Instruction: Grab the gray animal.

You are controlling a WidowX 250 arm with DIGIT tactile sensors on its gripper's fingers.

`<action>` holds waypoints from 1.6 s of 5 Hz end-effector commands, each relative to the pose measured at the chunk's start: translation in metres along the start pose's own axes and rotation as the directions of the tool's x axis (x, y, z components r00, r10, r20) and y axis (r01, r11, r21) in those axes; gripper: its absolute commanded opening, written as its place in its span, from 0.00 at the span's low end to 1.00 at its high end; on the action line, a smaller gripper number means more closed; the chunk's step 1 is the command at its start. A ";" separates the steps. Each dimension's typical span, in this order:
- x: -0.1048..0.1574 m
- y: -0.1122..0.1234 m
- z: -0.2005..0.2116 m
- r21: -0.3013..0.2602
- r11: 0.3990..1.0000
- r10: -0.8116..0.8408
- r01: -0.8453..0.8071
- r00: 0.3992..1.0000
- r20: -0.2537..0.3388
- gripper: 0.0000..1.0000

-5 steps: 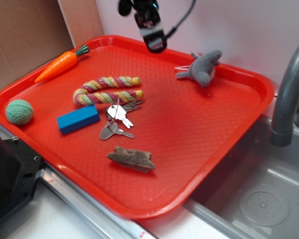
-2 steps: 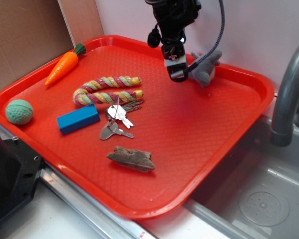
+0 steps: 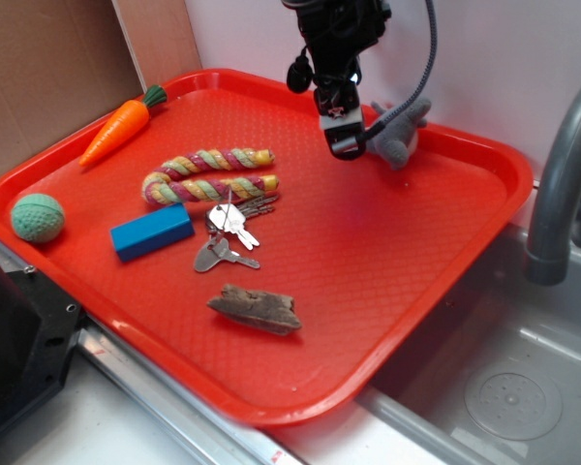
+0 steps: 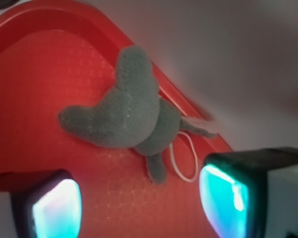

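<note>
The gray animal (image 3: 399,131) is a small gray plush with flippers and a thin white loop. It lies at the far right of the red tray (image 3: 387,252), close to the back rim. In the wrist view the gray animal (image 4: 126,111) lies just ahead of the jaws, with its loop near the right fingertip (image 4: 223,198). My gripper (image 3: 341,136) hangs above the tray just left of the plush, partly covering it. My gripper (image 4: 139,206) is open and empty, with bare tray between the fingertips.
On the tray lie a carrot toy (image 3: 121,126), a striped rope toy (image 3: 211,174), a blue block (image 3: 152,231), metal keys (image 3: 230,232), a brown wood chunk (image 3: 255,308) and a green ball (image 3: 37,216). A grey faucet (image 3: 562,184) and sink stand to the right. A wall runs behind.
My gripper moved right and down from the tray's back middle to just beside the gray animal. It has held still for the last half second.
</note>
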State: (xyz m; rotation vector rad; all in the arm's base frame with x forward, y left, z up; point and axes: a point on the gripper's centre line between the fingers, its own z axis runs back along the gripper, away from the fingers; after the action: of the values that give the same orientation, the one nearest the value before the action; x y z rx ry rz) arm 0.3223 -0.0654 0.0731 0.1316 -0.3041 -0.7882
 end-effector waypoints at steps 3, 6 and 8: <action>0.043 -0.010 -0.003 -0.035 0.918 0.397 -0.396 0.913 0.091 1.00; 0.029 0.019 -0.037 -0.021 0.880 0.474 -0.475 0.880 -0.030 1.00; -0.002 -0.008 -0.039 -0.039 0.763 0.635 -0.646 0.759 -0.145 0.00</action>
State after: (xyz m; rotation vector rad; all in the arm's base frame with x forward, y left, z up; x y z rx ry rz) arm 0.3239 -0.0668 0.0219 -0.0137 -0.1641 -0.1160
